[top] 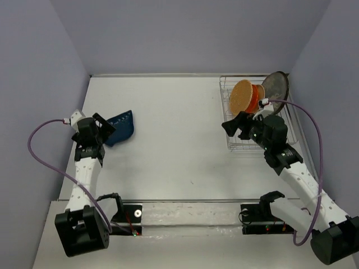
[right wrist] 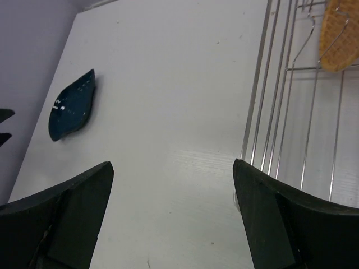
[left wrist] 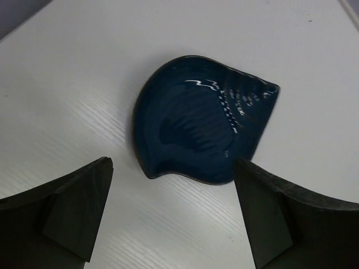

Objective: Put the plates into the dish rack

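The dark blue leaf-shaped plate [top: 121, 128] lies flat on the white table at the left. It sits in the middle of the left wrist view [left wrist: 202, 120] and shows small in the right wrist view [right wrist: 71, 105]. My left gripper [top: 106, 130] is open and empty, its fingers just short of the plate's near edge. The silver wire dish rack [top: 233, 141] stands at the back right and holds the tan waffle plate [top: 242, 96], an orange-red plate [top: 257, 96] and a grey plate [top: 276, 87], all on edge. My right gripper [top: 234, 125] is open and empty at the rack's left side. The other plates are in view.
Purple walls enclose the table on three sides. The rack's wires [right wrist: 280, 101] run along the right of the right wrist view. Purple cables loop from both arms. The arm bases sit on a rail at the table's near edge.
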`<state>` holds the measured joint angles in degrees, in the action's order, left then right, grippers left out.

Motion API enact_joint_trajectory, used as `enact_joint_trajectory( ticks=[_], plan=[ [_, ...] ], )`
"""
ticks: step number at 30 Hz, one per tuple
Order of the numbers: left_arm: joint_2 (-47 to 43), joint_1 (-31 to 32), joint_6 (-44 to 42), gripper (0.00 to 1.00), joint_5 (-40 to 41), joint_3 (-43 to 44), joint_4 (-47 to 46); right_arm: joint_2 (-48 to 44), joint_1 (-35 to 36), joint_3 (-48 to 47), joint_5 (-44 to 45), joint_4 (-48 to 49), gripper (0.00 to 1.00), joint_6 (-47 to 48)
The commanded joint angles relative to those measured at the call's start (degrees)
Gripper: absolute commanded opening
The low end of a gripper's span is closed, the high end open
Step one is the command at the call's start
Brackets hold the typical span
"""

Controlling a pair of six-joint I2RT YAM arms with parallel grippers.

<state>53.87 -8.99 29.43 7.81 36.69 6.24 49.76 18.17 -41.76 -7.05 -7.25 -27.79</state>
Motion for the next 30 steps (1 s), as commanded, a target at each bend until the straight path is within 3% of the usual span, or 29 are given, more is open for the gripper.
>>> enact_joint_trajectory(
  ticks=[1, 8, 16, 25, 30],
  plan=[
    [8.34, -6.55, -2.00, 0.99, -0.60, 1.54, -2.73, -2.82, 1.42, 1.94, -5.52, 3.20, 0.93, -2.18],
    [20.04, -8.67, -6.05, 0.96, -4.38, 5.76, -4.39, -5.20, 1.43, 2.82, -8.59, 3.29, 0.93, -1.48],
    [33.39, -8.67, -10.01, 0.92, -3.24, 11.30, -5.01, -5.81, 1.95, 4.58, -10.97, 3.99, 0.87, -1.74],
    [40.17, -8.67, -10.71, 0.80, -7.28, 12.35, -9.14, -5.11, 1.95, 3.27, -11.23, 2.32, 0.86, -1.30],
    [41.76, -8.67, -10.80, 0.65, -10.53, 12.18, -9.58, -4.14, 1.95, 2.56, -12.99, 2.67, 0.86, -2.44]
  ],
)
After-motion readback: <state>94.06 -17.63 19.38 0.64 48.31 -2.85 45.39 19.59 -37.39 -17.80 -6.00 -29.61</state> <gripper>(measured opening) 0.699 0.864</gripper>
